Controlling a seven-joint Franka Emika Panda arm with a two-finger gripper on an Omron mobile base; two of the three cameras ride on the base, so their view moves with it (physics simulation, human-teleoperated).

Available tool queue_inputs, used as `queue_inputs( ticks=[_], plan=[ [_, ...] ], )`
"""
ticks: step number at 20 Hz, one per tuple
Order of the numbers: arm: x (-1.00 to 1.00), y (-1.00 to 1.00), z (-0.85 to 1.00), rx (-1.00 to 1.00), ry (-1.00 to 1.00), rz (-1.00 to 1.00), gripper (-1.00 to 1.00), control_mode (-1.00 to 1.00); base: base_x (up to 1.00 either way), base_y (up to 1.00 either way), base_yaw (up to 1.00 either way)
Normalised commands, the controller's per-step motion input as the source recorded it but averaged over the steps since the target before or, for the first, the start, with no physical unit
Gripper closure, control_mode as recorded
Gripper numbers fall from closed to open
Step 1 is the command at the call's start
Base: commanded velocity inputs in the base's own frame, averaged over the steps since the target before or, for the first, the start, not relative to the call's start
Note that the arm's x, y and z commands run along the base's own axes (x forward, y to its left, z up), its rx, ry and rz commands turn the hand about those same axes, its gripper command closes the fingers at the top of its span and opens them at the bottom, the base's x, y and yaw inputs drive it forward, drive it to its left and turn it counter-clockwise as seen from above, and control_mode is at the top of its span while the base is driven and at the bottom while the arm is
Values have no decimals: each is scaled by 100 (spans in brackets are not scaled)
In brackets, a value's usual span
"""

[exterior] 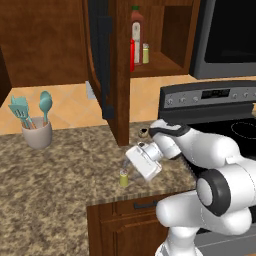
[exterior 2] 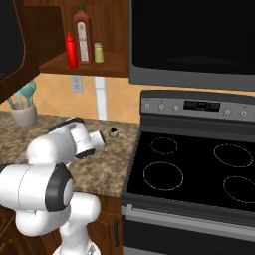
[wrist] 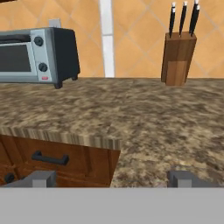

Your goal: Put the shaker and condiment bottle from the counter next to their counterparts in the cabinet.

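Shaker [exterior: 123, 178] placement is what I'm watching, so I'll run down from the big pieces. On my feed the cabinet [exterior: 120, 75] hangs with its door swung open, and beneath it spreads the speckled tabletop [exterior: 55, 175]. To the right sits the black stove [exterior 2: 199, 169]. My arm's white hand is low over the tabletop's front edge, in front of the cabinet door.

On the cabinet shelf I see the tall sauce bottle [exterior 2: 82, 36] with the green cap; the red condiment bottle [exterior 2: 71, 51] stands just beside it on its left, and the slim yellowish shaker [exterior 2: 99, 53] on its right.

A pale cup of teal utensils [exterior: 36, 131] stands farther left on the tabletop. From the hand camera I get a toaster oven [wrist: 37, 54] and a knife block [wrist: 178, 59] against the tiled wall.

That stubby yellow-green shaker stands upright near the tabletop's front edge, just beside the hand and slightly below-left of it in the left base view. A tiny dark jar [exterior 2: 114, 133] sits behind the hand.

My fingers [wrist: 183, 177] are spread apart, with nothing between them.
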Motion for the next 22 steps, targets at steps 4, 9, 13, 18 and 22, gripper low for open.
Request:
queue_inputs(
  ticks=[4, 9, 13, 18, 22],
  plan=[
    [7, 0, -33, 0, 0, 5, -100, -100, 0, 0, 0],
    [10, 0, -21, 0, 0, 4, -100, -100, 0, 0, 0],
    [3, -1, -3, 2, 0, 3, -100, -100, 0, 0, 0],
    [0, -3, 0, 5, 0, 3, -100, -100, 0, 0, 0],
    [0, 0, 0, 3, 0, 1, -100, -100, 0, 0, 0]
  ],
)
